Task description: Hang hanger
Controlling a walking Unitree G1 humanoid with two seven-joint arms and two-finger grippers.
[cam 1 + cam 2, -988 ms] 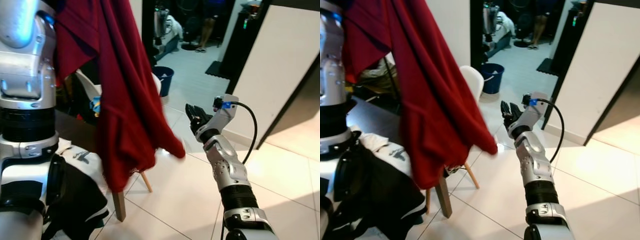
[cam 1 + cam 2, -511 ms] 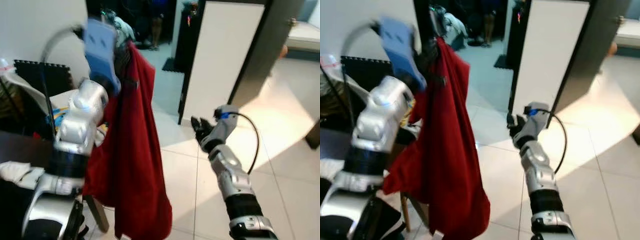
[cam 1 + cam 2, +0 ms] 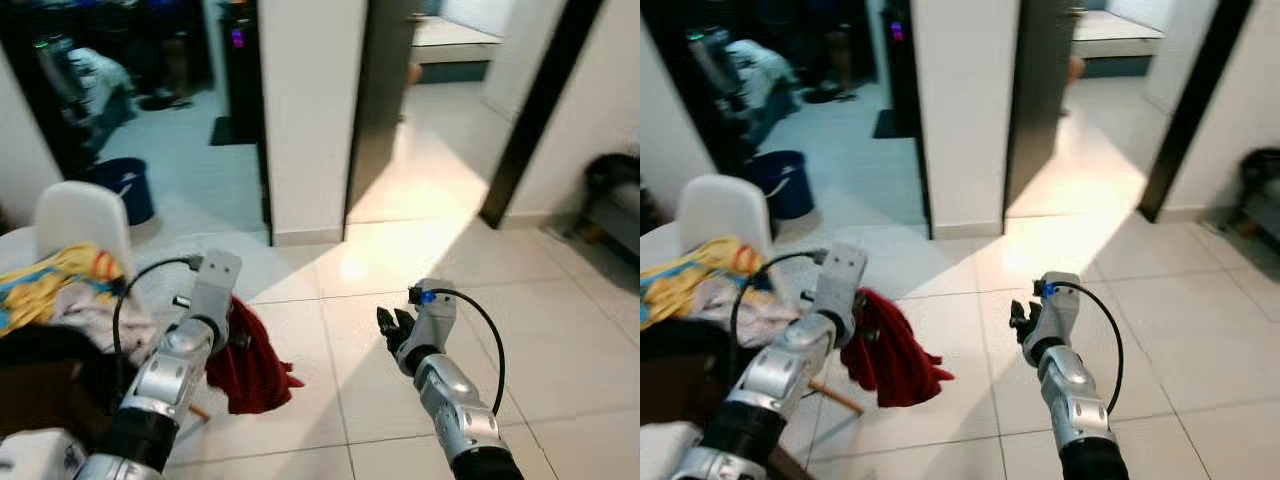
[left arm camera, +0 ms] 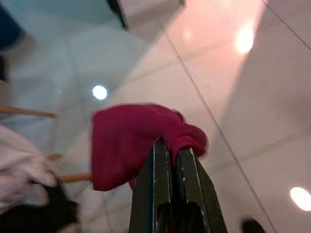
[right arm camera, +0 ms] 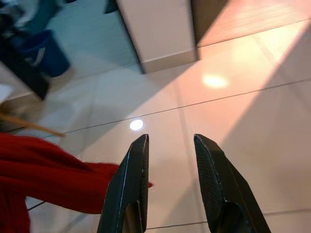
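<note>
Red garment [image 3: 250,360] pinched in left gripper [image 4: 170,151] jaws; right gripper [image 5: 170,145] jaws apart, empty. Carry steadily, hem off floor [image 3: 560,300].

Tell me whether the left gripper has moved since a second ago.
Yes. The left gripper, shut on the red garment, has dropped from above the white chair to below its backrest, though the camera turned too.

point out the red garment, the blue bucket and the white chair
red garment [image 3: 888,352], right eye view, middle of the bunched cloth
blue bucket [image 3: 782,184], right eye view, its side wall
white chair [image 3: 82,218], left eye view, the backrest
</note>
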